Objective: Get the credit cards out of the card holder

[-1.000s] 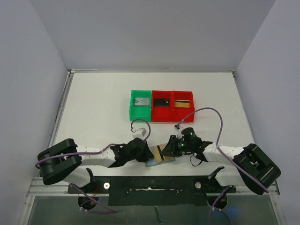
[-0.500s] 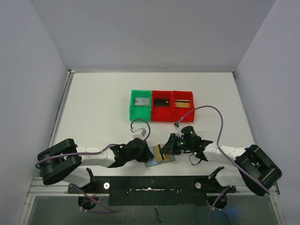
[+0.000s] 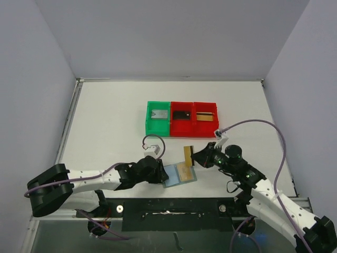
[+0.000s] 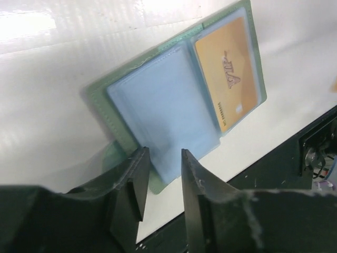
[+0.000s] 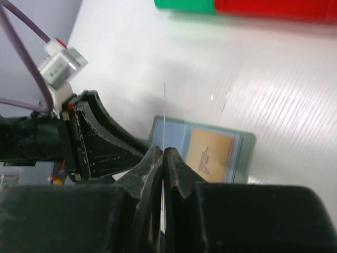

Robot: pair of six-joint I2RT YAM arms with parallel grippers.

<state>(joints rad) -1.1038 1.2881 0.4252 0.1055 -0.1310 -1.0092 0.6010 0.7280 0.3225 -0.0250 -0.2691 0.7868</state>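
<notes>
The card holder (image 3: 179, 174) lies open on the white table near the front edge, pale blue-grey, with one gold credit card (image 4: 226, 74) in its right panel. My left gripper (image 3: 160, 175) is at the holder's left edge, its jaws a little apart and open (image 4: 163, 158), with the panel's corner just ahead of the tips. My right gripper (image 3: 196, 157) is raised to the right of the holder and shut on a second gold credit card (image 3: 188, 154). In the right wrist view that card shows edge-on as a thin line (image 5: 165, 110) above the holder (image 5: 210, 153).
A green bin (image 3: 158, 118) and two red bins (image 3: 182, 118) (image 3: 206, 117) stand in a row at mid table, each with a flat item inside. A black rail (image 3: 174, 211) runs along the near edge by the arm bases.
My right gripper has pulled a gold card out of the holder and lifted it up and to the right. My left gripper has gone from shut to slightly open.
</notes>
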